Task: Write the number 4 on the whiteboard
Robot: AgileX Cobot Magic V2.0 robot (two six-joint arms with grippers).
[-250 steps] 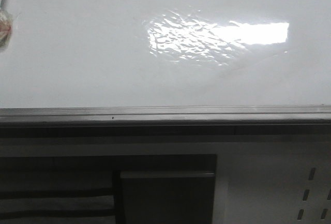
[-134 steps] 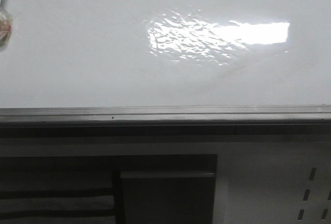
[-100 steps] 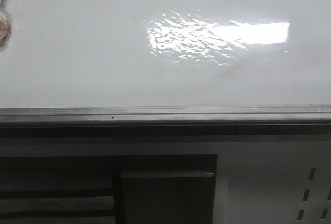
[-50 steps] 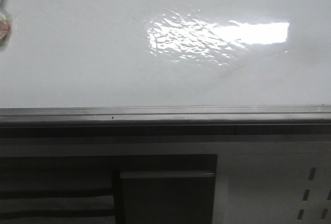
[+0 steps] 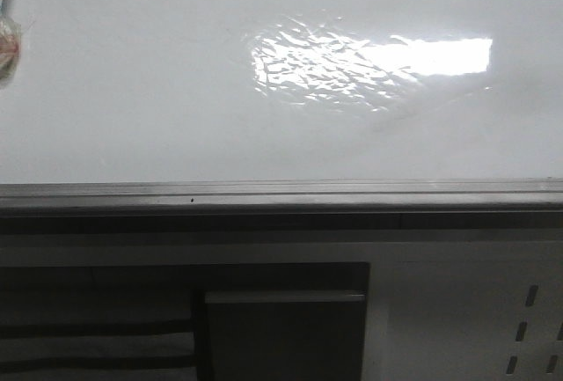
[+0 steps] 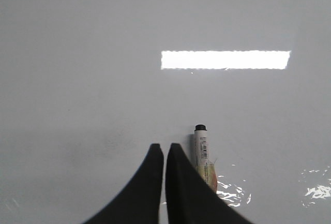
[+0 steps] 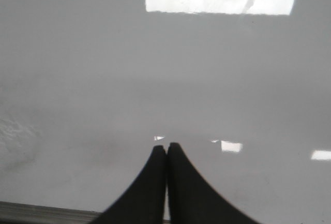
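white whiteboard bare | left gripper closed | marker beside it

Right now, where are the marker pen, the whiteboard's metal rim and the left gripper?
marker pen (image 6: 202, 151), left wrist view, on its labelled barrel.
whiteboard's metal rim (image 5: 281, 192), front view, on the grey strip along the board's lower edge.
left gripper (image 6: 164, 147), left wrist view, at its closed black fingertips.
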